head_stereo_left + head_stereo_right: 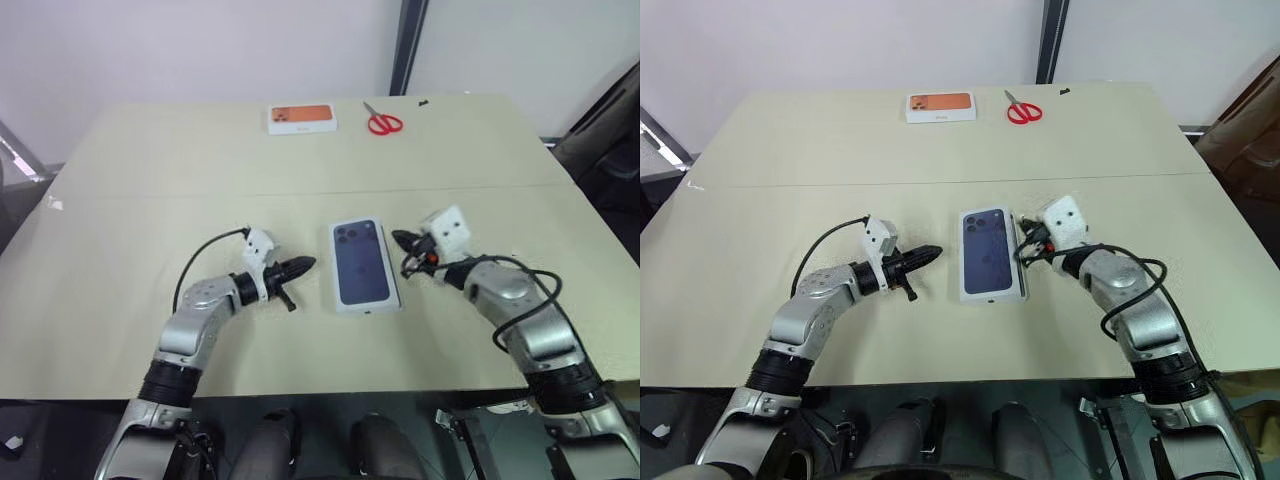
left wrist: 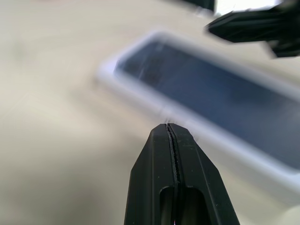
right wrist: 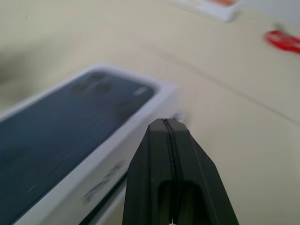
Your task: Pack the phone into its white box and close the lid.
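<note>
A white box (image 1: 366,308) lies in the middle of the table, long side running away from me. Its top face (image 1: 360,262) is dark navy blue with a camera cluster at the far left corner. I cannot tell whether that face is the phone itself or a print on the lid. In the right wrist view the white side wall (image 3: 101,176) carries grey print above a thin dark seam. My left gripper (image 1: 308,264) is shut and empty, pointing at the box's left side a short way off. My right gripper (image 1: 398,237), shut and empty, has its tip at the box's far right edge.
An orange-topped white box (image 1: 301,118) and red scissors (image 1: 383,123) lie at the table's far edge. A seam (image 1: 150,192) crosses the table between them and the white box. Dark furniture (image 1: 610,140) stands past the right edge.
</note>
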Controlling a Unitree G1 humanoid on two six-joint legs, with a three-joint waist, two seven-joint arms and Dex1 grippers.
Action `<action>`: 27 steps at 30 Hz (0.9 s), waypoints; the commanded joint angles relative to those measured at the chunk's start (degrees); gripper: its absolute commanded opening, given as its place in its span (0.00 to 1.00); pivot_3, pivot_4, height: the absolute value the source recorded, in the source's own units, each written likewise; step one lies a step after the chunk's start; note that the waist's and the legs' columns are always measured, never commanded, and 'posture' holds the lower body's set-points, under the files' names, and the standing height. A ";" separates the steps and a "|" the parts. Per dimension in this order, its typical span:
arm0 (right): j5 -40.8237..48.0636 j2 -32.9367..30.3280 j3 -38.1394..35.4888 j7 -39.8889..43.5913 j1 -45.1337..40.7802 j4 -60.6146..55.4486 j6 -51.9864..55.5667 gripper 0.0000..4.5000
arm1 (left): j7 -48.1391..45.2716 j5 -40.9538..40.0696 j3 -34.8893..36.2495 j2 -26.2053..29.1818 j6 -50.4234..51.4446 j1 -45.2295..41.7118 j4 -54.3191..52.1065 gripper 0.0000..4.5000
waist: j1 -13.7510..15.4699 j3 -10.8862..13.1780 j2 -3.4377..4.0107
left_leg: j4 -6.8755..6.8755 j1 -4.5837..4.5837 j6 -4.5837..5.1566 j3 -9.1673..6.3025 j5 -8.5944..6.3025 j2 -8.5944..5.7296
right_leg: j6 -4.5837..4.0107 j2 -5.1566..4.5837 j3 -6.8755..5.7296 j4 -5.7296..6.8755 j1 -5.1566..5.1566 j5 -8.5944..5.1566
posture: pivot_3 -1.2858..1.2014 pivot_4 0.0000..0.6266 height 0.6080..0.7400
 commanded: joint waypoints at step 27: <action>-10.81 2.82 -2.22 2.60 0.11 0.82 -1.95 0.00 | 0.31 1.12 -1.98 -6.02 4.30 -8.27 3.35 0.00 | 0.06 0.01 -0.02 | 0.02 0.00 -0.34 -0.02 0.20 -0.02 | 0.00 -0.01 0.00 0.01 0.00 0.00 | 0.52 0.24 0.95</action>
